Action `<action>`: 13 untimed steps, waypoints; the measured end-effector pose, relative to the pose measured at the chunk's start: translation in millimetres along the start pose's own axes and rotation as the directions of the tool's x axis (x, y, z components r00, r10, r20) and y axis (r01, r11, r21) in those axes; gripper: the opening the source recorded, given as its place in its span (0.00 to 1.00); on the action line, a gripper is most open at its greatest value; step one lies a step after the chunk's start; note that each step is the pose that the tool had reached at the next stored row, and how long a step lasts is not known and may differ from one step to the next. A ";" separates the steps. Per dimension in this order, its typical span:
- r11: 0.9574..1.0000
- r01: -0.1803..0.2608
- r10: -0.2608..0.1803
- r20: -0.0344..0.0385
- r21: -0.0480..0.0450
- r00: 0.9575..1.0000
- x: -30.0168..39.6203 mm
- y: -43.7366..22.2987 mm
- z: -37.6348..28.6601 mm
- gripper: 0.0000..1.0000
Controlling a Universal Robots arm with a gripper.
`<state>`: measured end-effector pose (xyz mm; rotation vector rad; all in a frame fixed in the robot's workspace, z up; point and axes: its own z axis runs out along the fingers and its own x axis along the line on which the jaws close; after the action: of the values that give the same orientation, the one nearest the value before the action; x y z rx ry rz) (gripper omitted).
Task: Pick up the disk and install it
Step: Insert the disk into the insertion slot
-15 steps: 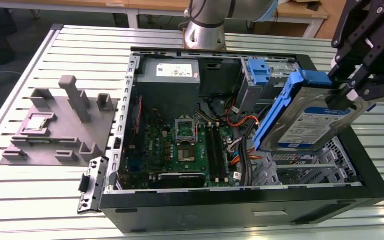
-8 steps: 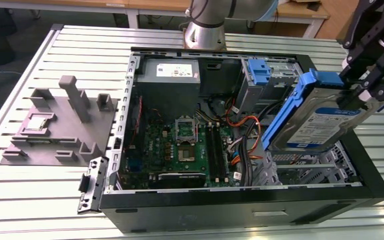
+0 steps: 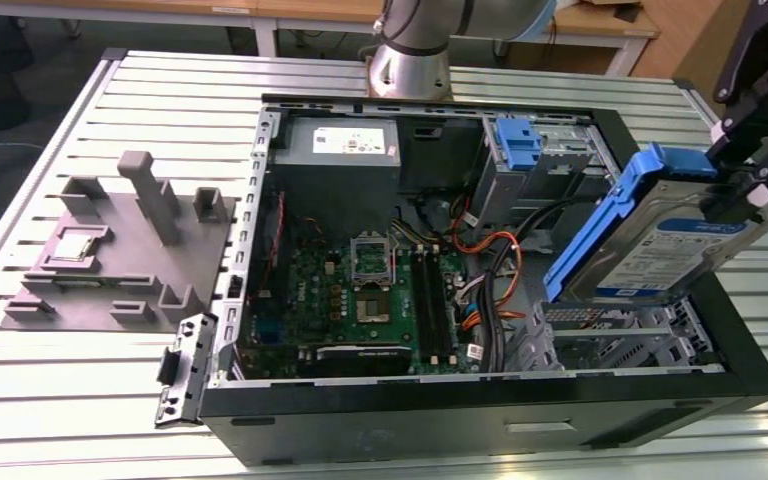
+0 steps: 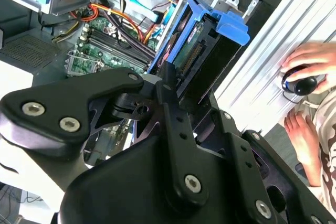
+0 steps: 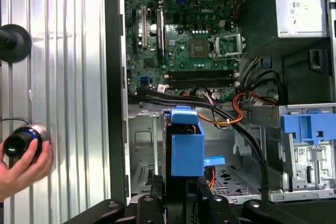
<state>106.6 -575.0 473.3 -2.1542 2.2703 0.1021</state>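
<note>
The robot arm runs out of the exterior view at its upper right edge. Its black pincer (image 3: 747,190) reaches down from there. The fingertips are partly hidden behind the disk (image 3: 664,245), but the jaws stand closed on the disk's upper end. In the first wrist view the disk is seen end-on, mostly as its blue bracket, and the metal body is hard to make out. In that view a person's hand (image 5: 23,167) is cut off at the edge and grips a dark round object (image 5: 21,141) that I cannot identify.

The disk hangs over the metal drive cage (image 3: 624,340) at a front corner of the open computer case (image 3: 491,410). I cannot tell whether its lower end touches the cage. Its long axis is steeply tilted, with the lower end toward the cage and the upper end raised toward the exterior view's right. The labelled flat face turns to the exterior view's right, and the blue bracket edge to its left.

The case lies on its side on a silver slotted metal desk (image 3: 91,400), baring a green motherboard (image 3: 357,290), a grey power supply (image 3: 337,145) and orange cables (image 3: 498,260). A grey plastic fixture (image 3: 117,250) stands on the desk to the exterior view's left of the case. The arm's base (image 3: 411,55) rises behind the case, and wooden tabletops (image 3: 304,10) lie beyond it.
</note>
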 end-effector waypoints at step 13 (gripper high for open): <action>1.000 0.019 -0.019 -0.001 -0.001 1.000 0.0 -11.0 8.7 0.35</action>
<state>117.3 -575.1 464.2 -2.1762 2.2500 0.1024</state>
